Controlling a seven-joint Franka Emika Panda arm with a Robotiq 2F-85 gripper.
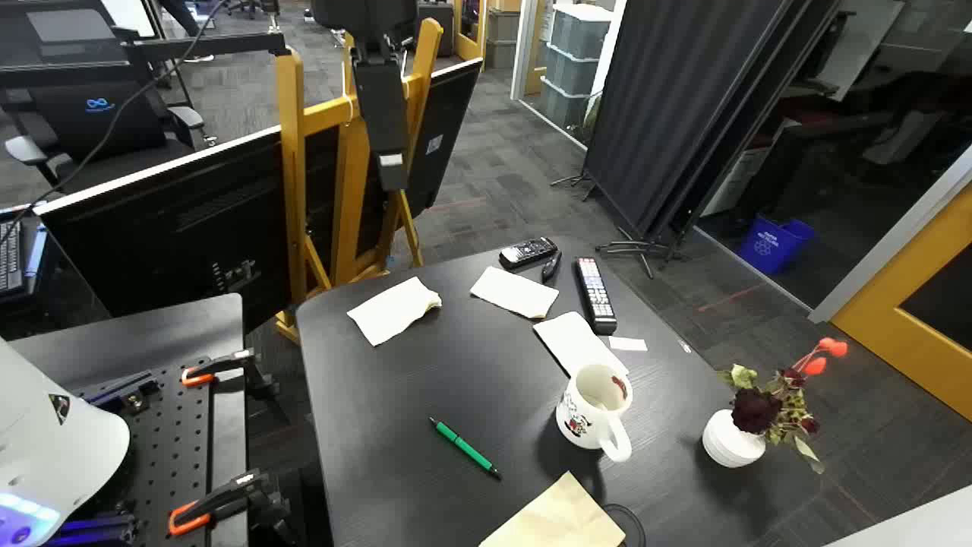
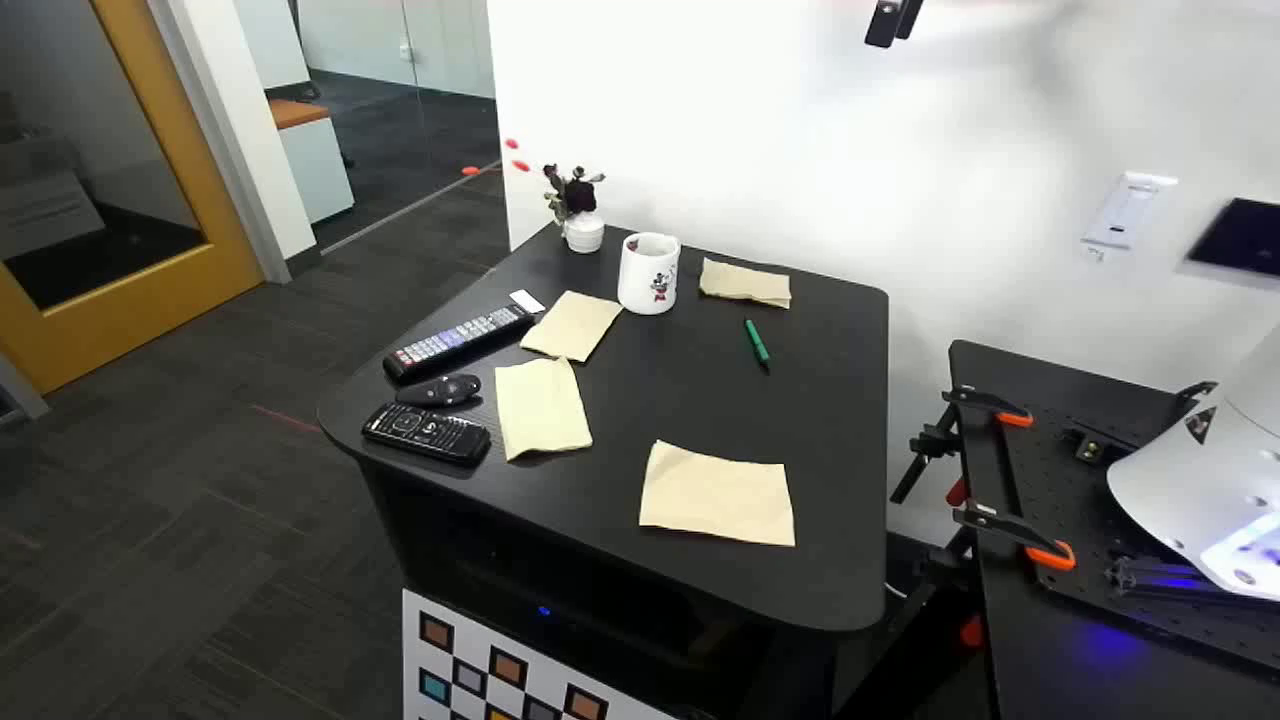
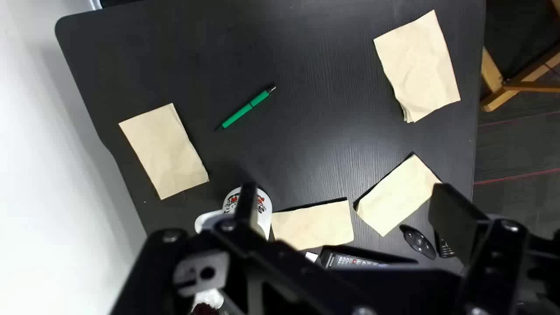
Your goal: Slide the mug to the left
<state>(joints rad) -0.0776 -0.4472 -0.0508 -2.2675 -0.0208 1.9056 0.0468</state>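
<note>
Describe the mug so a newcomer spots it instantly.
On the black table, look between the green pen and the flower vase. The mug stands there, upright. Both mug and vase are white, but only the mug shows a side handle and cartoon print.

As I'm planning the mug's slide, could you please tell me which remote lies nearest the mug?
The longest remote, beside the small white card; both shorter remotes lie farther off.
</note>
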